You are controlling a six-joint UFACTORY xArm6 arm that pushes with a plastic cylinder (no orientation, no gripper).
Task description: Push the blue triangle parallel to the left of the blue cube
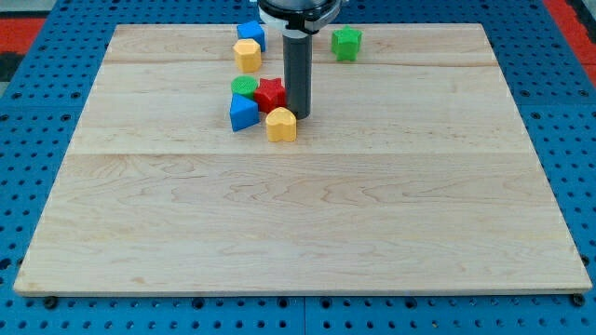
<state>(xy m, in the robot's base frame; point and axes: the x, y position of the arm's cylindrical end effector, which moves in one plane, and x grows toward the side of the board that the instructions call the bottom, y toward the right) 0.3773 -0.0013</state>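
The blue triangle (243, 113) lies on the wooden board (298, 214) at the upper middle, in a tight cluster. A green round block (245, 87) touches it from above, a red block (271, 95) sits to its upper right, and a yellow block (281, 124) sits to its right. The blue cube (251, 34) stands near the board's top edge, above the cluster, with a second yellow block (248, 55) touching it from below. My tip (299, 115) rests just right of the red block and just above the right side of the lower yellow block.
A green star-like block (346, 43) stands alone near the top edge, right of the rod. The board lies on a blue perforated table (28, 112).
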